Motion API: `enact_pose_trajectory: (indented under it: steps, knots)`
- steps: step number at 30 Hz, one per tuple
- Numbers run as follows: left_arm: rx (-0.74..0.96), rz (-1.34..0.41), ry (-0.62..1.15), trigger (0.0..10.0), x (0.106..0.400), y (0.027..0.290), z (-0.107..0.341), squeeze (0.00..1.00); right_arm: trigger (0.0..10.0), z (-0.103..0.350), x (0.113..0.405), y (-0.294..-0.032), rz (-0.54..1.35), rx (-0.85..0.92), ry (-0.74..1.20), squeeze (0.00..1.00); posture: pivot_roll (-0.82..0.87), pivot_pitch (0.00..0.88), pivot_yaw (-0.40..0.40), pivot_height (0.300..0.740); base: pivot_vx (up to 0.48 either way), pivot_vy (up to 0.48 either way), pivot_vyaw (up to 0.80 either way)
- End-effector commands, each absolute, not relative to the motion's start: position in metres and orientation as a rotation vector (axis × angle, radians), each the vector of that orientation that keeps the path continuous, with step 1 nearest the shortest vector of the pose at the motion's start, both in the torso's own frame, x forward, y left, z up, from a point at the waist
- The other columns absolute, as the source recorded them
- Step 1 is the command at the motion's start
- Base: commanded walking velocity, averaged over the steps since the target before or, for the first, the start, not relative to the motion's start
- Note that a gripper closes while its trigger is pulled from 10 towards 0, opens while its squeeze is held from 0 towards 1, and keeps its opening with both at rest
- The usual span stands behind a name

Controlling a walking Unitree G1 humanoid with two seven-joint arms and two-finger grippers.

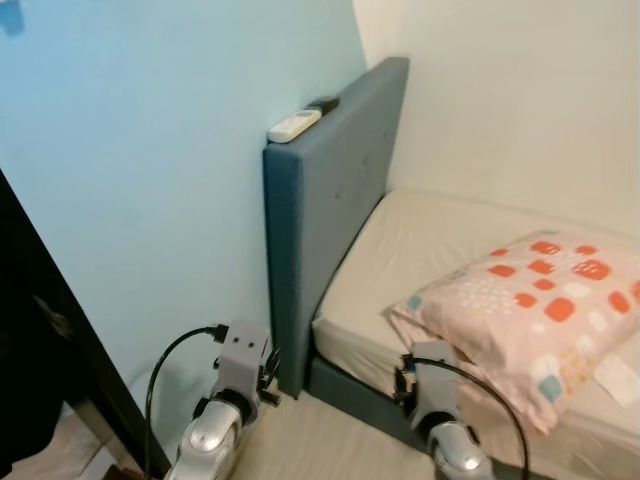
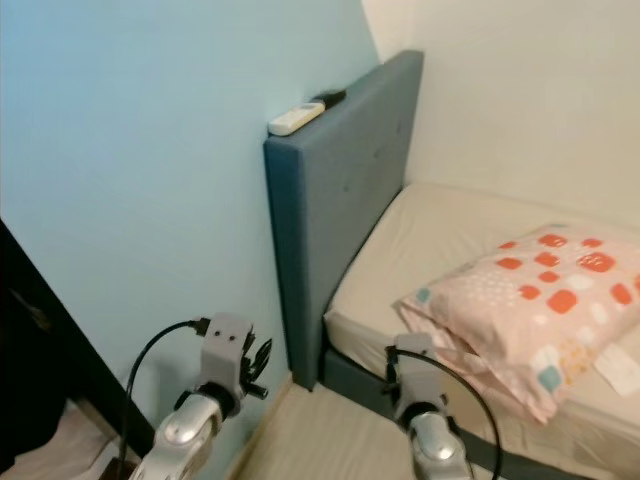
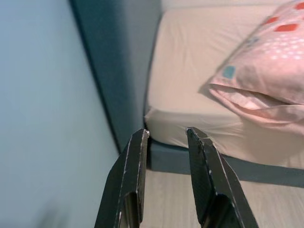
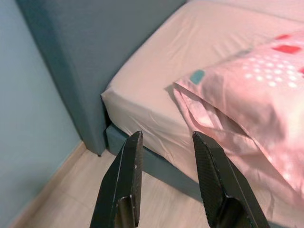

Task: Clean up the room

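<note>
A pink pillow [image 1: 540, 310] with orange and blue patches lies on the beige mattress [image 1: 420, 260], near its front edge. A white remote [image 1: 294, 124] rests on top of the blue-grey headboard [image 1: 330, 200], with a small dark object [image 1: 322, 102] just behind it. My left gripper [image 3: 166, 135] is open and empty, held low above the floor near the bed's corner. My right gripper [image 4: 166, 137] is open and empty too, pointing at the mattress edge beside the pillow [image 4: 251, 90].
A light blue wall [image 1: 130, 200] runs along the left, and a dark piece of furniture [image 1: 40, 340] stands at the far left. A white paper [image 1: 618, 380] lies on the bed beside the pillow. Wooden floor [image 1: 310, 440] lies between me and the bed frame.
</note>
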State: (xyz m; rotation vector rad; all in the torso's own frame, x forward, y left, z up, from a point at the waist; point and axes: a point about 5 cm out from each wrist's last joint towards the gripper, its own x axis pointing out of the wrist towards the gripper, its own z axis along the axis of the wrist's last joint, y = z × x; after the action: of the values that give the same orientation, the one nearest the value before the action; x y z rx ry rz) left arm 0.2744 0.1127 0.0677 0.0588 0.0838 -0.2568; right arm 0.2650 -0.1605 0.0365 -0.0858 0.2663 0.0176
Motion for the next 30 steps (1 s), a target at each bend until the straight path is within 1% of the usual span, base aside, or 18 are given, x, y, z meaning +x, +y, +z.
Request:
enact_pose_trajectory:
  steps: [1,5,10,14,16,21,24,27,30]
  knots:
    - [0.042,-0.258,0.091,10.0,0.273,0.113,0.067,0.0,10.0,0.032,0.259,-0.158,0.016,-0.063,0.283,0.0,-0.03,0.058,-0.01,0.738,0.0,0.0,-0.8]
    - [0.036,-0.261,0.087,10.0,0.273,0.112,0.068,0.0,10.0,0.033,0.258,-0.158,0.015,-0.062,0.28,0.0,-0.03,0.06,-0.009,0.738,0.0,0.0,-0.8]
    - [0.029,-0.274,0.081,10.0,0.269,0.112,0.067,0.0,10.0,0.039,0.255,-0.16,0.014,-0.062,0.23,0.0,-0.03,0.065,-0.002,0.738,0.0,0.0,-0.8]
    - [0.009,-0.25,0.048,10.0,0.268,0.116,0.072,0.0,10.0,0.05,0.253,-0.161,0.018,-0.064,0.159,0.0,-0.03,0.068,0.0,0.738,0.0,0.0,-0.8]
    - [0.003,-0.21,0.037,10.0,0.269,0.12,0.075,0.0,10.0,0.055,0.253,-0.161,0.018,-0.063,0.126,0.0,-0.03,0.065,-0.001,0.738,0.0,0.0,-0.8]
    - [0.005,-0.191,0.038,10.0,0.271,0.122,0.075,0.0,10.0,0.055,0.254,-0.161,0.016,-0.06,0.123,0.0,-0.03,0.065,-0.001,0.738,0.0,0.0,-0.8]
    - [-0.019,-0.157,0.024,10.0,0.285,0.124,0.079,0.0,10.0,0.056,0.27,-0.159,0.001,-0.041,0.127,0.0,-0.03,0.043,0.0,0.738,0.0,0.0,-0.8]
    - [-0.039,-0.138,0.01,10.0,0.291,0.125,0.083,0.0,10.0,0.06,0.279,-0.156,0.0,-0.031,0.116,0.0,-0.03,0.044,0.002,0.738,0.0,0.0,-0.8]
    - [-0.047,-0.132,0.007,10.0,0.293,0.126,0.085,0.0,10.0,0.062,0.281,-0.154,0.003,-0.026,0.11,0.0,-0.03,0.044,0.002,0.738,0.0,0.0,-0.8]
